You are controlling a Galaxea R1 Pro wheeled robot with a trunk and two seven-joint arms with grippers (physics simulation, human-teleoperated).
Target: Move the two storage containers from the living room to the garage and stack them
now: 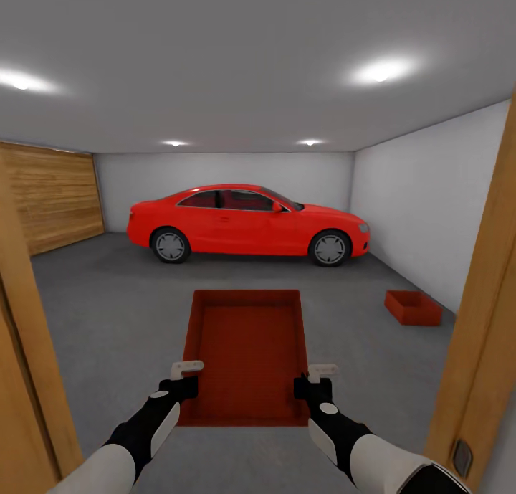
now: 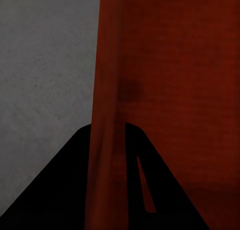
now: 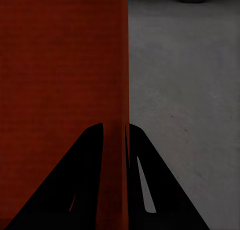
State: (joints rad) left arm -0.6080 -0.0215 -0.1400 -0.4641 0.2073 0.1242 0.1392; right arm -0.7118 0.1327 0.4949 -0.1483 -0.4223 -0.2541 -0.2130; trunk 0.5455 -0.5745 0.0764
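Head view shows the robot at a wooden doorway [image 1: 484, 322] looking into the garage. The left gripper [image 1: 185, 379] and the right gripper [image 1: 314, 381] each have their jaws clamped on a side wall of the carried container [image 1: 247, 350], so it stays level between them. The second container [image 1: 413, 307] sits on the grey floor [image 1: 107, 300], to the right of the carried container and in front of the red car [image 1: 247, 225], probably as the base for stacking.

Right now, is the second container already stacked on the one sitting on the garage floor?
No, the carried container is held by both grippers, while the other container sits alone on the floor near the right wall.
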